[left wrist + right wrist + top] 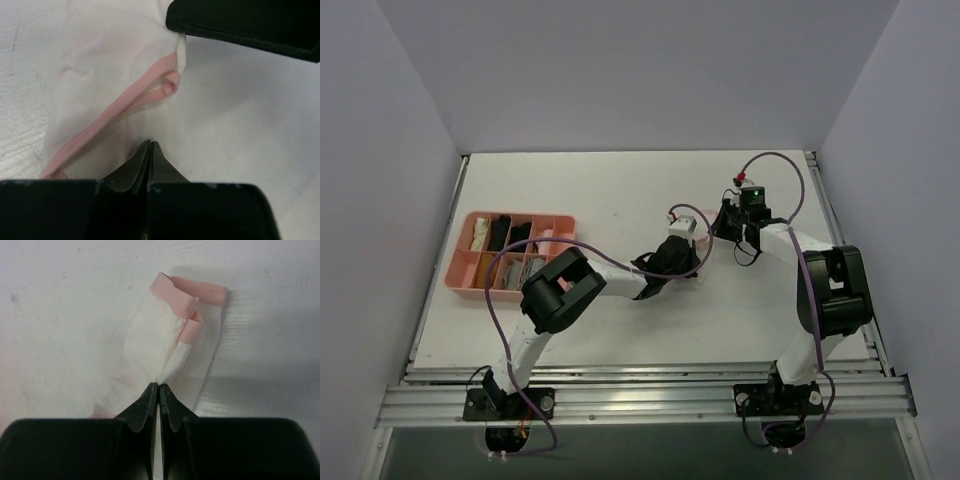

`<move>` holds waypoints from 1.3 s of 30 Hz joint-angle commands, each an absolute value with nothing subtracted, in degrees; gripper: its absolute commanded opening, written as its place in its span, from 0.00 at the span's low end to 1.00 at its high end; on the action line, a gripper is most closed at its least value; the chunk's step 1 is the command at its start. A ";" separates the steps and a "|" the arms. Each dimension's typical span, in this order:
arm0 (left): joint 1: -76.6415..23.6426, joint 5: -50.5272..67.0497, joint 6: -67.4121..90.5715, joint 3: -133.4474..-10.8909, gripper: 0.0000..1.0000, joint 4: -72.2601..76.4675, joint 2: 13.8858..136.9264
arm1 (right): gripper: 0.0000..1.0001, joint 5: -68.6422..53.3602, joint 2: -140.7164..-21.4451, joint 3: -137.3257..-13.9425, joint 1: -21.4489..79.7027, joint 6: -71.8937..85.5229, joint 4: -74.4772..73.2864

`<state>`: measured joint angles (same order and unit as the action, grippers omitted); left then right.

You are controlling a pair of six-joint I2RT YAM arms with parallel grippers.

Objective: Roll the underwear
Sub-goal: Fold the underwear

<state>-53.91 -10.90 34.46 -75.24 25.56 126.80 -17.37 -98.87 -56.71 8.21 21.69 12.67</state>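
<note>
The underwear (110,70) is a small white garment with pink edge trim, lying crumpled on the pale table. In the right wrist view the underwear (160,340) lies as a narrow folded strip, its pink band at the far end. My right gripper (160,386) is shut on its near end, and the cloth bunches at the tips. My left gripper (150,142) is shut with its tips pinching the cloth's near edge. The two grippers meet at mid-table, left gripper (698,243) and right gripper (720,222), hiding the garment from above.
A pink divided tray (457,272) stands at the left of the table, with black, beige and grey rolled garments in its compartments. A right finger (240,25) reaches into the left wrist view at top right. Walls enclose the table on three sides.
</note>
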 commanded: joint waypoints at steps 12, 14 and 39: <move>-53.79 -13.54 35.86 -75.67 0.02 23.55 129.46 | 0.00 -12.04 -97.38 -51.59 6.94 25.40 15.38; -53.79 -13.62 36.03 -75.59 0.02 23.55 129.38 | 0.00 -11.78 -98.08 -51.50 6.59 25.49 15.73; -53.88 -9.49 34.63 -69.61 0.28 26.54 117.00 | 0.07 -12.66 -102.13 -49.66 5.63 27.16 19.16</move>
